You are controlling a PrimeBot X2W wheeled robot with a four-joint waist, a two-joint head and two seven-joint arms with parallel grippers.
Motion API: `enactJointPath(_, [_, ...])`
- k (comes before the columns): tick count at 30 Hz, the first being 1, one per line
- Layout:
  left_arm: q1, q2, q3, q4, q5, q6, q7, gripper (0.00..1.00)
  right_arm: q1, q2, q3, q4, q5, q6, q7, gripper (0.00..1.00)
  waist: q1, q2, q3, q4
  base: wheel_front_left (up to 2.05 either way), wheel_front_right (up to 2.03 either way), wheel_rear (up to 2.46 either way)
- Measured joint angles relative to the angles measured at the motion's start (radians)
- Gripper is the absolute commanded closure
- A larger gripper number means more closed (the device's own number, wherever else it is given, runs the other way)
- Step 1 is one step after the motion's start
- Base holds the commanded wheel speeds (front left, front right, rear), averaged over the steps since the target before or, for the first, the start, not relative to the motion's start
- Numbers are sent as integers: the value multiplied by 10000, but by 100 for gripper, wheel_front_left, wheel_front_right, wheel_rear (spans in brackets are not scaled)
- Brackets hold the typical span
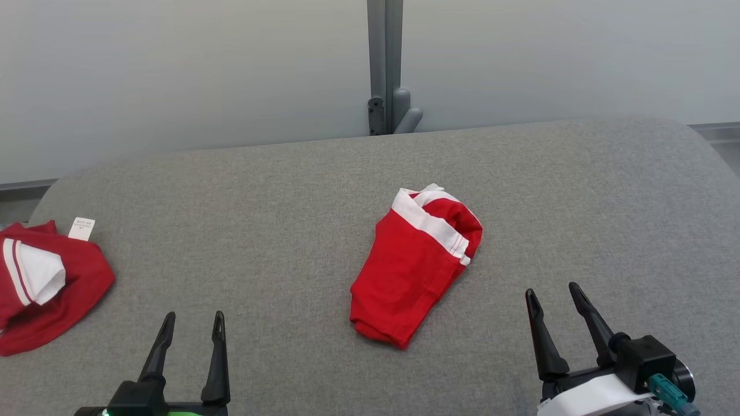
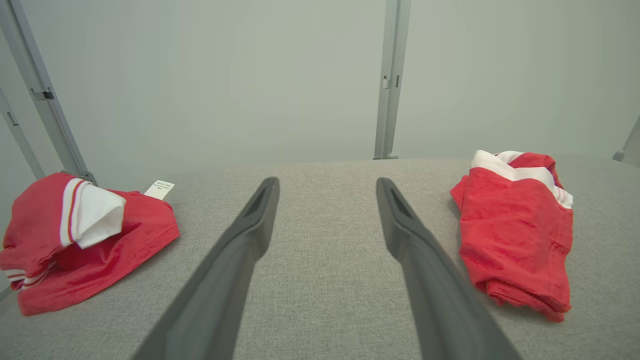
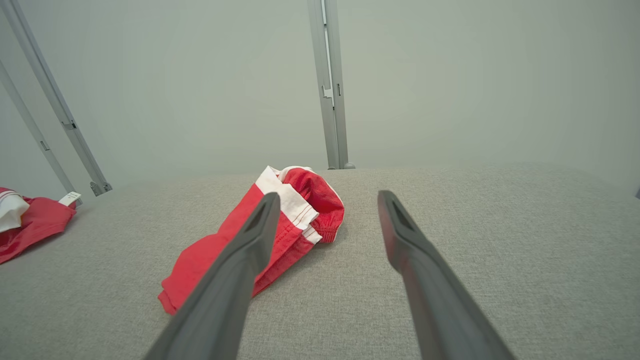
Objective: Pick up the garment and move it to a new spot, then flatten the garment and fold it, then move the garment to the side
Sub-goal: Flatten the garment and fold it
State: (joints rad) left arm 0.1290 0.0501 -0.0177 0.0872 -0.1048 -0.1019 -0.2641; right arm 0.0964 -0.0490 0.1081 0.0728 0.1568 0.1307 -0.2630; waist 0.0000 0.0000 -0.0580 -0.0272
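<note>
The second red garment [image 1: 63, 283], crumpled at the far left edge of the grey padded surface [image 1: 277, 190], lies near the left gripper [image 1: 194, 316], whose fingers are spread and empty; the wrong piece could be taken. The centre garment [image 1: 413, 271], judged the task piece, lies bunched mid-surface, apart from both grippers, and a shallow pinch may catch one layer only and drag it. The right gripper [image 1: 551, 289] hovers just right of it, likewise spread and empty.
</note>
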Motion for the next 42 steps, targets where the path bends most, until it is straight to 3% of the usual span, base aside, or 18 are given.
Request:
enactJointPath(17, [4, 0, -194, 75, -12, -35, 0, 0, 10, 0, 13, -102, 46, 0, 0, 0, 0, 0, 90, 73, 0, 0, 0])
enactJointPath(25, [-70, 0, -286, 94, -12, -48, 0, 0, -108, -2, 700, 159, -215, 0, 2, 0, 0, 0, 315, 232, 0, 0, 0])
enactJointPath(33, [-228, 0, -650, 142, -84, -50, 0, 0, -788, 2, 2044, 1350, -267, 0, 2, 0, 0, 0, 549, 575, 0, 0, 0])
enactJointPath(42, [-538, -2, -963, 184, -199, -52, 0, 0, -2104, -4, 2878, 3515, -539, 2, 2, 0, 0, 0, 1033, 1069, 0, 0, 0])
